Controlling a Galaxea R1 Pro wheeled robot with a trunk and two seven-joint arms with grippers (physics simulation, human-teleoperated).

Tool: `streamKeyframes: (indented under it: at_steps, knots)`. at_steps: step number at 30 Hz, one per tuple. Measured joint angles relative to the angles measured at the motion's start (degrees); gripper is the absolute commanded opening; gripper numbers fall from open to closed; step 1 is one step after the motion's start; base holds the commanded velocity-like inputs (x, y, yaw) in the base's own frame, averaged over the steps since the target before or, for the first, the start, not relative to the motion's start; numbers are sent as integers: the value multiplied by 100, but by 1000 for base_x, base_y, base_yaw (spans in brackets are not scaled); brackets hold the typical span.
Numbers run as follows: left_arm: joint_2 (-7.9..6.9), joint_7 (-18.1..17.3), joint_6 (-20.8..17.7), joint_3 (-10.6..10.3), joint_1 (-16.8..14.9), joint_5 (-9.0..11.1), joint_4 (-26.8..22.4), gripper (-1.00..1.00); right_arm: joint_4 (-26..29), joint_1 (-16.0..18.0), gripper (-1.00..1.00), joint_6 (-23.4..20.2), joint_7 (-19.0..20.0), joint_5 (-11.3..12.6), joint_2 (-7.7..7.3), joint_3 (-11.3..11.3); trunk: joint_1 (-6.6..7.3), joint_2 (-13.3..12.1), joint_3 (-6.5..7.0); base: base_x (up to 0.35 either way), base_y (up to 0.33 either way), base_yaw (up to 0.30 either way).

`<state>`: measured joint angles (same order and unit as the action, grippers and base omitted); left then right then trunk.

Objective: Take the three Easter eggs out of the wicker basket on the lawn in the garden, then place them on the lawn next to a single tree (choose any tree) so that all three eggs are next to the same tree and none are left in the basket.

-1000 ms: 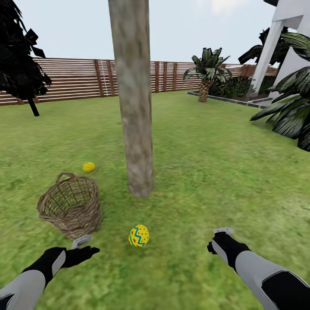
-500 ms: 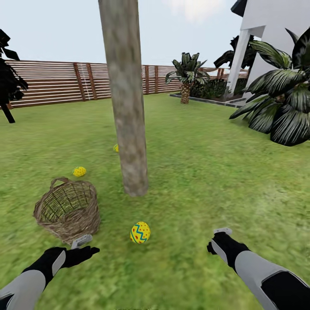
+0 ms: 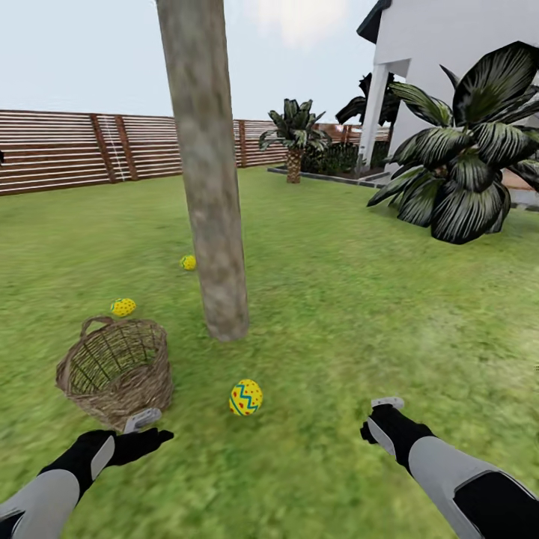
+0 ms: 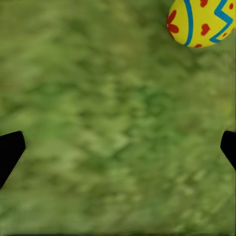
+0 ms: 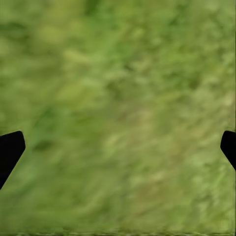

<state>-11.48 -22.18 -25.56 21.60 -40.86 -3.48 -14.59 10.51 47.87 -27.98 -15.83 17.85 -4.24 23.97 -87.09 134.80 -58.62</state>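
Observation:
Three yellow red-dotted eggs lie on the lawn (image 3: 359,299) around the grey-brown tree trunk (image 3: 209,209). One egg with a blue zigzag (image 3: 245,397) (image 4: 202,20) lies in front of the trunk. A second egg (image 3: 123,307) rests behind the basket, and a third egg (image 3: 188,262) lies left of the trunk, farther back. The wicker basket (image 3: 116,368) stands tilted at the left with no egg visible inside. My left gripper (image 3: 150,428) (image 4: 118,147) hovers open just in front of the basket. My right gripper (image 3: 378,419) (image 5: 118,147) is open over bare grass at the right.
A brown slatted fence (image 3: 75,150) runs along the back. A broad-leaved plant (image 3: 464,180) and the white house (image 3: 449,60) stand at the right, with a small palm (image 3: 293,142) farther back. Open grass stretches to the right of the trunk.
The whole view has swung to the right, so trunk, basket and the two farther eggs sit further left. The third egg came out from behind the trunk. Both arms hold the same pose.

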Motion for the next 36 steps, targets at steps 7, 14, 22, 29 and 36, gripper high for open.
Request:
streamKeyframes:
  at_steps: [7, 14, 22, 29, 36]
  knots:
    - [3, 25, 0, 0, -1, 0, 21, 100, 0, 0, 100, 0, 0, -1, 0, 3, 131, -239, 156, -197, 295, -238]
    - [3, 35, 0, 0, 0, 1, 24, 100, 0, 0, 100, 0, 0, -1, 0, 0, 285, -520, 330, -202, 295, -238]
    - [2, 35, 0, 5, 0, 1, 26, 100, 0, 0, 100, 0, 0, -1, 1, 4, 461, -841, 528, -212, 294, -238]
    - [3, 35, 0, 0, 0, -6, 27, 100, 0, 0, 100, 0, 0, -1, 5, 8, 614, -1122, 702, -236, 283, -238]
    - [12, 41, 3, -8, 1, -5, 165, 100, -8, 1, 100, 122, 0, -7, 14, 8, 768, -1403, 861, -254, 264, -101]
